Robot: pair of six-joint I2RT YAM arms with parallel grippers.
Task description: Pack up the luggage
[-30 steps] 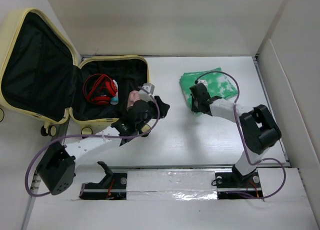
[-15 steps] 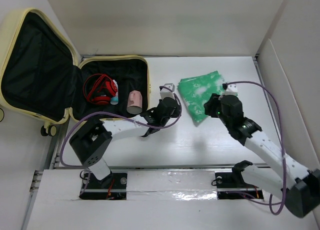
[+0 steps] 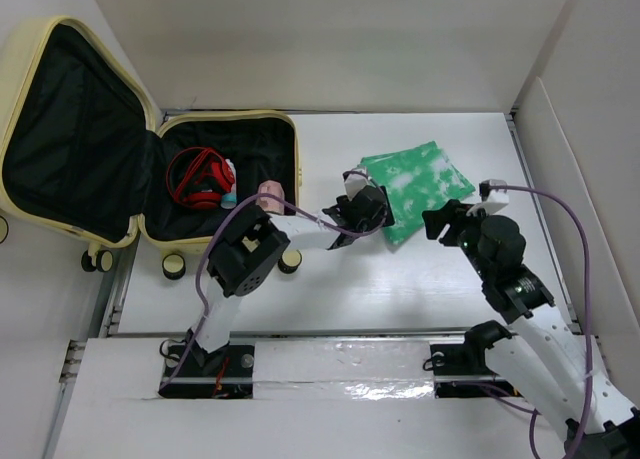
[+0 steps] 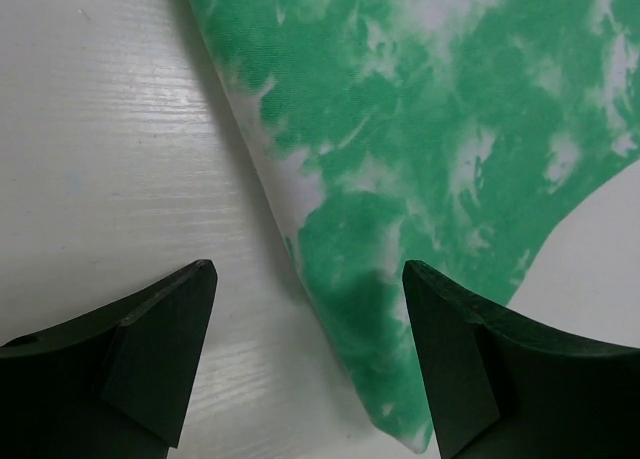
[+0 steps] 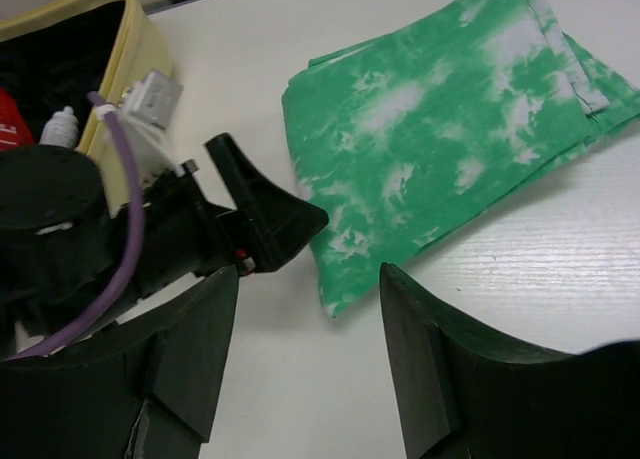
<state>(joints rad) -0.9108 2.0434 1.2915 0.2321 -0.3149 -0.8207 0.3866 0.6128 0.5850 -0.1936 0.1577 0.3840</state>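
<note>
The luggage lies open at the left, its lid propped up. Its black-lined base holds red headphones, a small bottle and a pink cup. A green-and-white cloth lies flat on the table to its right. My left gripper hangs open over the cloth's left edge, near its lower corner, jaws empty. My right gripper is open and empty just off the cloth's lower right edge, facing the left gripper.
White walls close the table at the back and right. The suitcase's yellow rim stands just left of the left arm. Bare white tabletop stretches between the cloth and the arm bases.
The left gripper swung right to the cloth's edge and opened. The right gripper released the cloth, opened and drew back right; the cloth shifted.
</note>
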